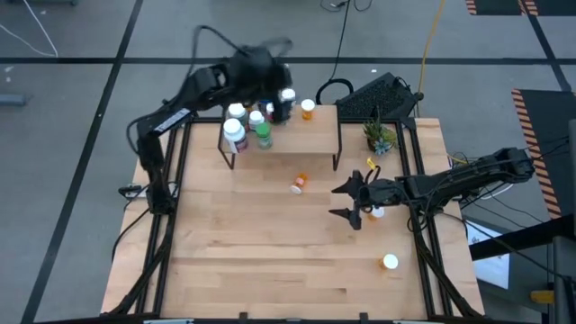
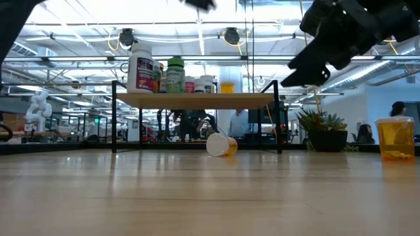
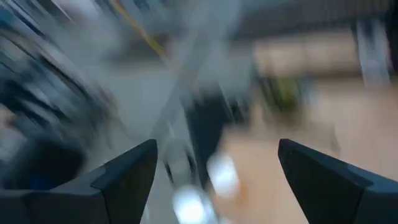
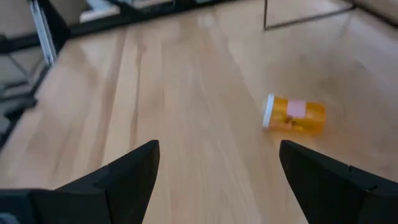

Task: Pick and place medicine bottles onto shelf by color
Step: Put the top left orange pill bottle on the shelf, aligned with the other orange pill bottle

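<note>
Currently: left gripper over shelf rear; right gripper above tabletop.

Left fingers spread wide, empty; its wrist view is motion-blurred. Bottles cluster on the shelf's left end, labels unreadable. Fallen orange bottle lies at 10 o'clock from the right gripper, apart; right jaws wide, empty.

Left wrist view smeared by motion blur, nothing identifiable past the jaws. Left gripper hides bottles at back of shelf in high view. Bottle under right gripper partly covered. Labels too small to read.
</note>
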Tool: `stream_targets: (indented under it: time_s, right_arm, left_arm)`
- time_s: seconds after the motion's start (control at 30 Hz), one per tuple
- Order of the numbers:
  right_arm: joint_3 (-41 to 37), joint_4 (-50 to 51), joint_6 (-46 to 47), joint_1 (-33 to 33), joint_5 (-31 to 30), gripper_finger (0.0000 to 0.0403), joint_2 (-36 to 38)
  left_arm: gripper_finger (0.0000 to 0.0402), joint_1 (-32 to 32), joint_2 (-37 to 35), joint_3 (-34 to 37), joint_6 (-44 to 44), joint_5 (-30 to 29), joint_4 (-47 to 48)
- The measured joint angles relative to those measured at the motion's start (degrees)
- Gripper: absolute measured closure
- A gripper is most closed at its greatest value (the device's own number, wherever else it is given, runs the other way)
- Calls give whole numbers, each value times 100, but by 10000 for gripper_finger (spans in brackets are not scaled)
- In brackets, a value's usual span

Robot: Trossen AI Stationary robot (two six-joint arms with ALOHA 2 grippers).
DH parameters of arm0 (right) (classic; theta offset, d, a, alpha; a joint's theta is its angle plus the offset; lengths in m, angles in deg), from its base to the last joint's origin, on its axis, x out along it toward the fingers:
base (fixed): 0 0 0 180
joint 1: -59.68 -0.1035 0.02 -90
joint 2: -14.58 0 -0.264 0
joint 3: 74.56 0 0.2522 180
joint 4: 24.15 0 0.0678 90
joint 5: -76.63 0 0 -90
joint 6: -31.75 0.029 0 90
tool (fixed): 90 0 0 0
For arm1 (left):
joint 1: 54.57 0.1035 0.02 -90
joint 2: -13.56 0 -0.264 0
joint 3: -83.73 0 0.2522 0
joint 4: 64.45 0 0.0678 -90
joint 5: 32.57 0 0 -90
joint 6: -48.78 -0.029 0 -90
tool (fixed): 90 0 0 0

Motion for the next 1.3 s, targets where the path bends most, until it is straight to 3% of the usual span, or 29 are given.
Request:
stream_targets:
  time_s: [0.13,0.23,0.4,0.57,0.67,0.87,1.03,1.13,1.3]
  right_arm:
    - [2,-262,317,120,7,79,2]
    - [2,-308,584,157,12,79,2]
    - [2,-426,795,186,24,79,2]
    - [2,-630,742,188,313,79,25]
    - [2,-785,551,186,318,79,24]
    - [2,-838,-91,178,517,79,24]
    - [3,-1284,-844,-211,871,79,-135]
    - [4,-1531,-1153,-486,510,79,-431]
    - [9,-1836,-1373,-696,-9,79,-1139]
  left_arm:
    - [64,353,-309,-21,187,-151,-1770]
    - [64,1007,-424,-21,999,-178,-2243]
    - [64,2334,-319,-15,2753,-63,-1715]
    - [64,2912,-93,-2,3001,1326,-838]
    - [64,2842,-74,-2,2675,1543,-702]
    - [64,2263,-264,-6,2070,1444,-558]
    - [64,1618,-648,203,1576,376,-226]
    - [64,1257,-1125,1048,1558,151,-370]
    - [64,554,-2654,3505,1674,-234,-1589]
